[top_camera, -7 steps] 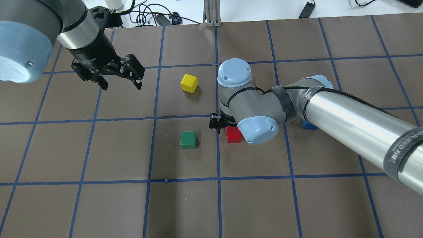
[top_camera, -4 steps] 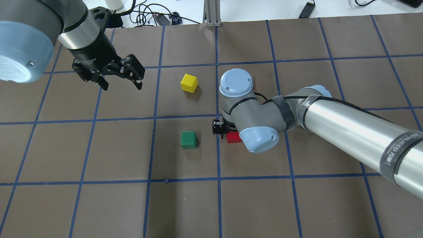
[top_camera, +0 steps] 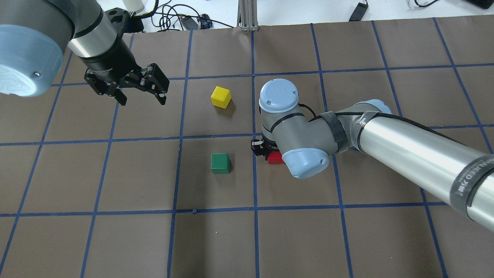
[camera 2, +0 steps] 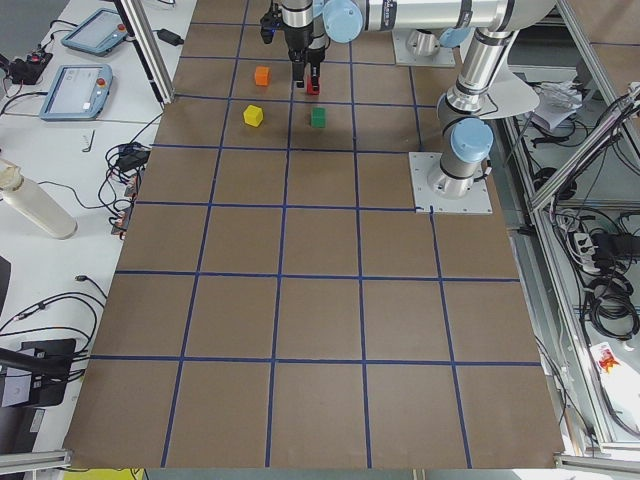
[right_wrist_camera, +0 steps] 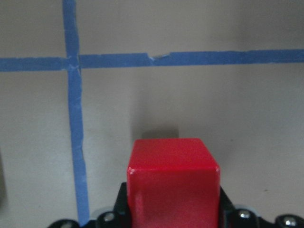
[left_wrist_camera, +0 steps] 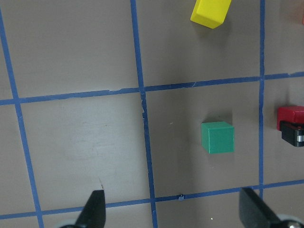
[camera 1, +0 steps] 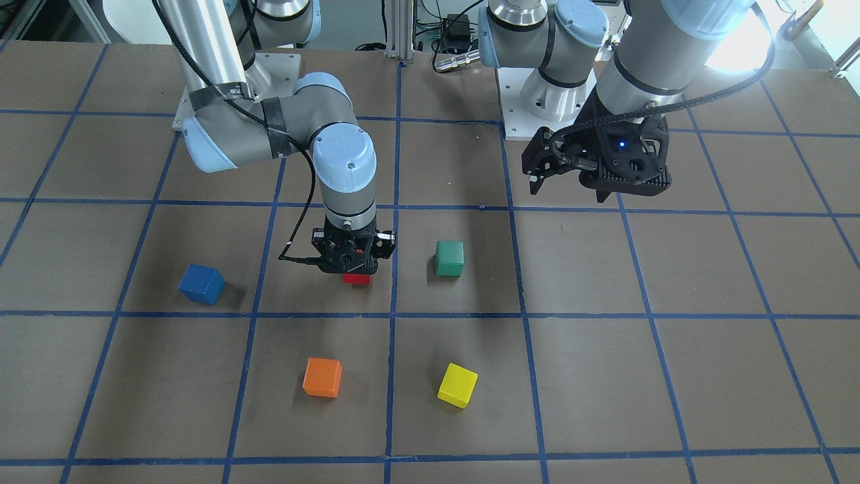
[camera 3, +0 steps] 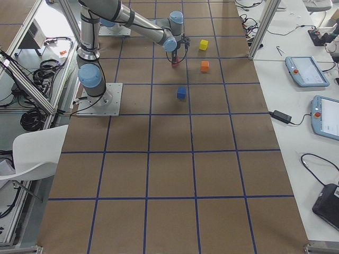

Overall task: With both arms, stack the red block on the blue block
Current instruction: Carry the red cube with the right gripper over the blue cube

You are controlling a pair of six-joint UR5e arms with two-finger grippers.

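Note:
The red block (camera 1: 356,278) is held just above the brown table between the fingers of my right gripper (camera 1: 354,269). In the right wrist view the fingers press both sides of the block (right_wrist_camera: 173,183), so the gripper is shut on it. In the overhead view only a corner of the block (top_camera: 274,159) shows under the right wrist. The blue block (camera 1: 201,284) lies alone about one grid square away, on the right arm's side. It is hidden by the arm in the overhead view. My left gripper (top_camera: 142,101) hangs open and empty above the table, far from both blocks.
A green block (top_camera: 220,163) lies close beside the red one, on the left arm's side. A yellow block (top_camera: 220,97) and an orange block (camera 1: 322,377) lie further out from the robot. Blue tape lines grid the table.
My right gripper has come down over the red block, which is now mostly covered in the overhead view. The right arm now hides the blue block there. The left arm has not moved.

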